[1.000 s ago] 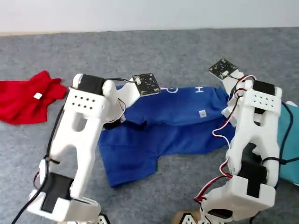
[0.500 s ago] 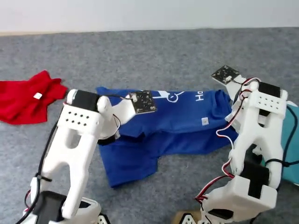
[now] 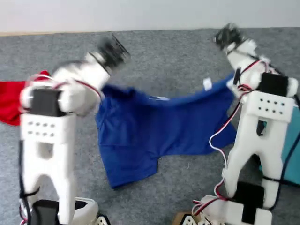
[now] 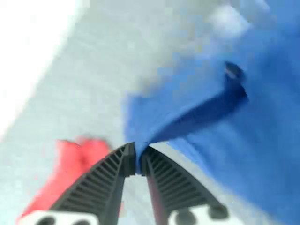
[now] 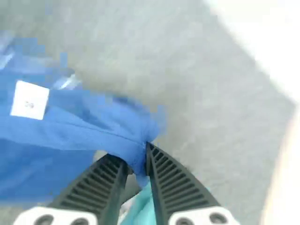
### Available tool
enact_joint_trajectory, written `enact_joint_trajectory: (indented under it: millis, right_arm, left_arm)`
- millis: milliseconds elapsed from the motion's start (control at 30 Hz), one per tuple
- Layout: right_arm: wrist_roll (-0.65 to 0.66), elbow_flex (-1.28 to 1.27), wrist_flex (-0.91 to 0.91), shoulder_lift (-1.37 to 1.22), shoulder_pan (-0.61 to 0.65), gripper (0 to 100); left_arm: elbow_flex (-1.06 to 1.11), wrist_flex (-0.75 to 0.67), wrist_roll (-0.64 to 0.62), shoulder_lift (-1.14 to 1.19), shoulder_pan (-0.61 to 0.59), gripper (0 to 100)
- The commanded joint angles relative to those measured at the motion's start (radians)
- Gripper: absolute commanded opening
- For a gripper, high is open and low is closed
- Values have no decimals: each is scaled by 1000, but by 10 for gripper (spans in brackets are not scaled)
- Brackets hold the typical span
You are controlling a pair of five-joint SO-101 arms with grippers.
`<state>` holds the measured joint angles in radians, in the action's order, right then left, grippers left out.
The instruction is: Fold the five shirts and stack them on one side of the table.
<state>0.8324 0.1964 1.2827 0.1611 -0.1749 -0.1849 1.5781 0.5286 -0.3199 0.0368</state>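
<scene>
A blue shirt [image 3: 159, 131] hangs stretched between the two arms over the grey table, its lower part still lying on the surface. My left gripper [image 4: 137, 159] is shut on the blue shirt's [image 4: 225, 103] edge at the left. My right gripper [image 5: 138, 164] is shut on the blue shirt's [image 5: 70, 131] other edge, near a white label [image 5: 29, 99]. In the high view the left gripper [image 3: 104, 86] and right gripper [image 3: 233, 83] pinch the shirt's two upper corners. A red shirt [image 3: 9, 101] lies crumpled at the far left, also seen as the red shirt [image 4: 75, 164] past my left gripper.
A teal shirt [image 3: 290, 150] lies at the right edge behind the right arm, and the teal shirt [image 5: 140, 206] peeks under the right gripper. The grey table [image 3: 178, 51] extends bare toward the back wall.
Both arms have swung up and toward the back, lifting the blue shirt's upper edge off the table and pulling it taut; the fold that lay over the shirt has opened.
</scene>
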Motion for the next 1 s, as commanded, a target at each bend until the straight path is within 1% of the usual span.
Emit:
enact_joint_trajectory:
  millis: [0,67,200,367,467,600,667,833,967]
  right_arm:
    - [-87,193,-19,91,10,11]
    - [-115,265,-10,113,7,11]
    - [-153,347,-10,191,-47,11]
    - [-153,358,5,337,-162,10]
    - [-146,358,70,421,-202,10]
    - [-83,358,166,513,-206,10]
    - [-77,358,193,558,-208,10]
    - [-75,358,272,657,-208,10]
    - [-75,358,337,705,-206,10]
  left_arm:
    - [-259,-92,-112,-38,-38,2]
    - [-352,-127,-132,-40,-38,2]
    - [-509,-176,-135,-41,-38,2]
    - [-727,-175,-135,-43,-40,2]
    - [-849,-173,-135,-43,-40,2]
    - [-952,-172,-135,-43,-38,2]
    - [-1004,-144,-130,-43,-38,2]
    - [-1182,15,-71,-43,-32,2]
    - [-1279,135,-20,-43,-38,2]
